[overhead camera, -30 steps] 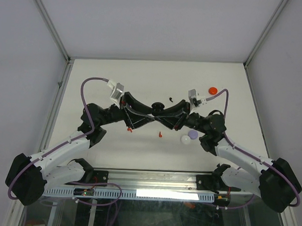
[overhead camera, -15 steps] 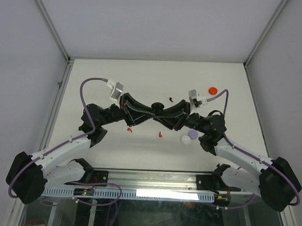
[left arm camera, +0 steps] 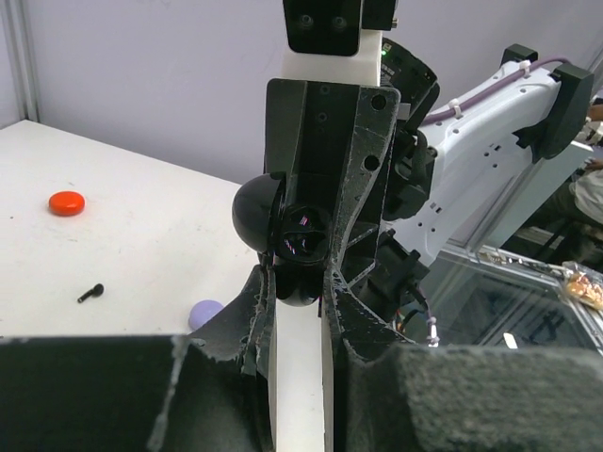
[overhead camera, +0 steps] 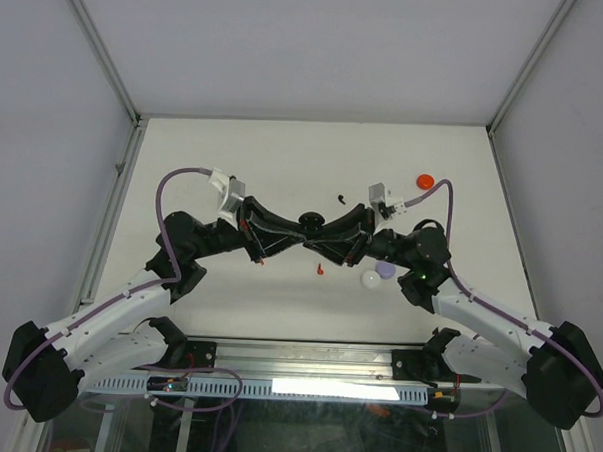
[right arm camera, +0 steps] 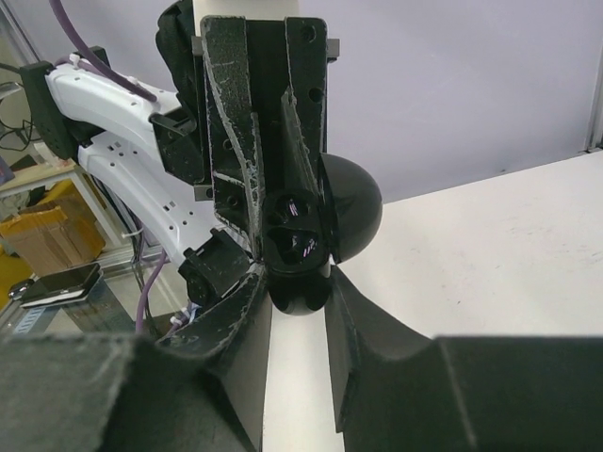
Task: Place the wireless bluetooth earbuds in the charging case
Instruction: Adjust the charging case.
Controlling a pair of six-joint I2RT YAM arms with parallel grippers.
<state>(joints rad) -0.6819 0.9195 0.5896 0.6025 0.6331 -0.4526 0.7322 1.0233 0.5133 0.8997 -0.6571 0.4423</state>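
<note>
**Two grippers clamp one black case at mid-table**

The left gripper (left arm camera: 300,303) has its fingers (left arm camera: 254,315) clenched almost together on the lower edge of the black charging case (left arm camera: 300,243). The case is held up off the table (overhead camera: 235,153), midway between the two arms. Facing it head-on, the right gripper (right arm camera: 299,306) pinches the same case from the opposite side. Its fingers (right arm camera: 353,325) are drawn in narrow around the rounded underside.

The domed lid (right arm camera: 356,209) stands swung open toward the far side of the table. The wells inside glint with purple reflections, and neither wrist view is clear enough to tell whether an earbud sits in them.

A black earbud (overhead camera: 340,199) lies loose on the table just beyond the joined grippers, apart from both. A red earbud (overhead camera: 320,270) lies on the near side, below the point where the fingers meet.

Close by the right arm's wrist, a lilac case (overhead camera: 385,270) and a white case (overhead camera: 370,280) sit just beside each other. A red round case (overhead camera: 425,179) rests well apart, toward the far right of the table.

In each wrist view, the opposing gripper's black frame rises directly behind the case and blocks much of the table beyond.
</note>
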